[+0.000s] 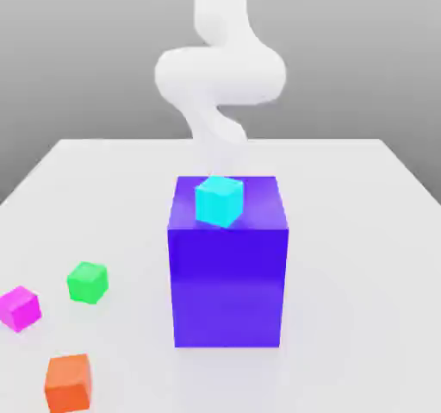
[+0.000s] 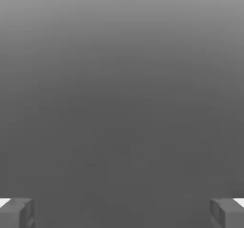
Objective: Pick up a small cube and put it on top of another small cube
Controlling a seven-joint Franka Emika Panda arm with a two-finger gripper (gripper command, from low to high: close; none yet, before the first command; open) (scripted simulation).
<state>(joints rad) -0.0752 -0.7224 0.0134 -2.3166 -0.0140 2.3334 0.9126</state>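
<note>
Sitting on the table (image 1: 344,196) well off the exterior view's left of the big blue block (image 1: 228,286), the magenta-pink cube (image 1: 19,308) is slightly turned, no long axis. Green cube (image 1: 88,283) just beside, orange cube (image 1: 68,383) nearer the camera. Fingers (image 2: 16,213) spread wide, empty.

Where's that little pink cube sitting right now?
In the exterior view, the pink cube sits on the white table at the far left, just left of the green cube and above the orange cube.
</note>
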